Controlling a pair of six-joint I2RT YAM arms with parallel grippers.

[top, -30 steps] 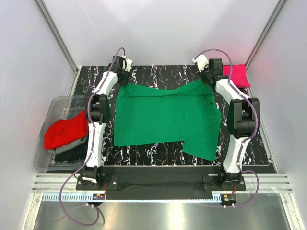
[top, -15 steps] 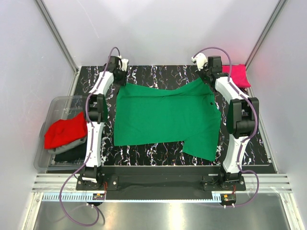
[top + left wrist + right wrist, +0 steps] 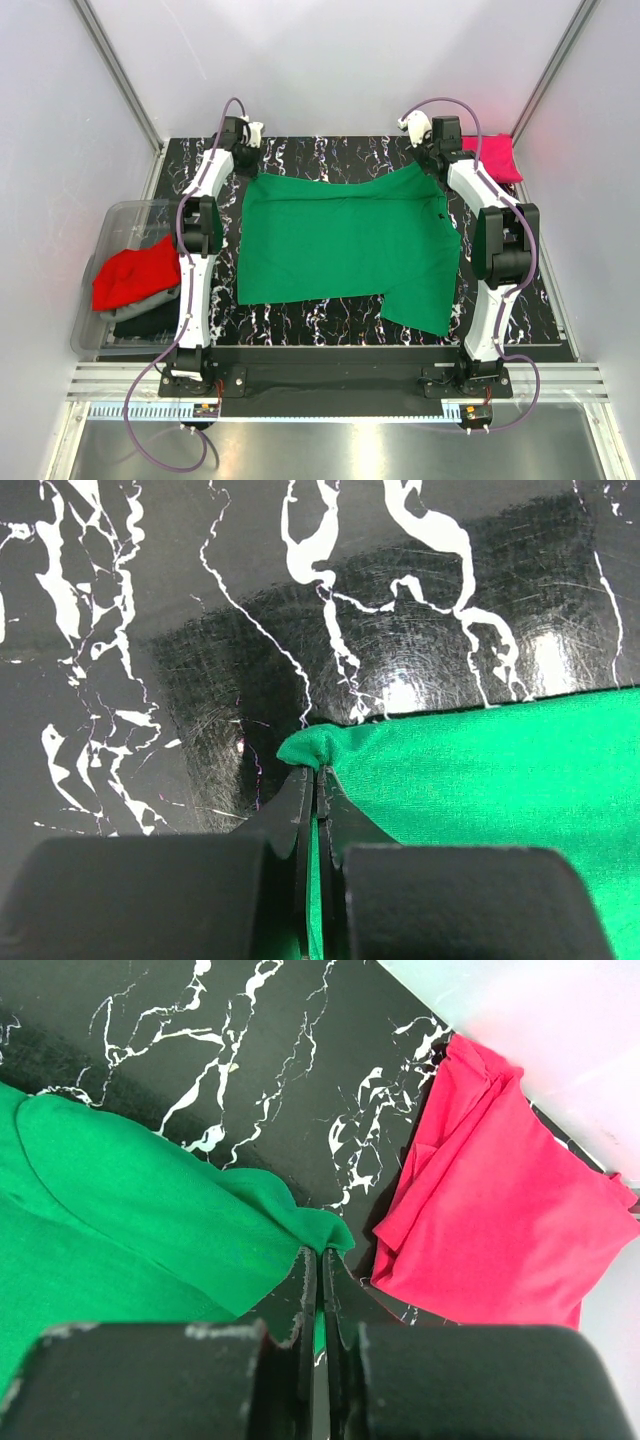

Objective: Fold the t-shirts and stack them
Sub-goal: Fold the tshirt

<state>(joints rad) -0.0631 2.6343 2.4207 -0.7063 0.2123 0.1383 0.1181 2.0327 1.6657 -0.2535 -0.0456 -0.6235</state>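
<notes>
Holding the green shirt by its two far corners

Lying flat in the middle of the table [image 3: 300,315], the green shirt [image 3: 345,240] is spread out wide, with one flap reaching lower at the near right; the left gripper [image 3: 314,775] is pinched tight on the far left corner, and a small bump of green cloth pokes out past its tips; the right gripper [image 3: 318,1255] is pinched tight on the far right corner in the same way, with green showing in the thin gap; I think the shirt is light, soft and floppy, so it will sag where it is not held; it looks thin, so a small pinch could slip out if pulled hard; the corners and edges seem the best spots to hold, as the middle would just bunch up; both corners should move together so the fold comes out straight; the table is black with white lines, shiny and smooth, so the cloth should slide on it with ease; a pink shirt [image 3: 490,1210] lies at the far right, very near the green corner; a clear bin [image 3: 112,222] sits at the left edge with a red shirt [image 3: 135,272] on top of a grey shirt [image 3: 165,297] and a black shirt [image 3: 140,322]; pale walls [image 3: 330,70] stand close on three sides, so there is little room past the far edge; the near side looks like the best way to bring the corners
</notes>
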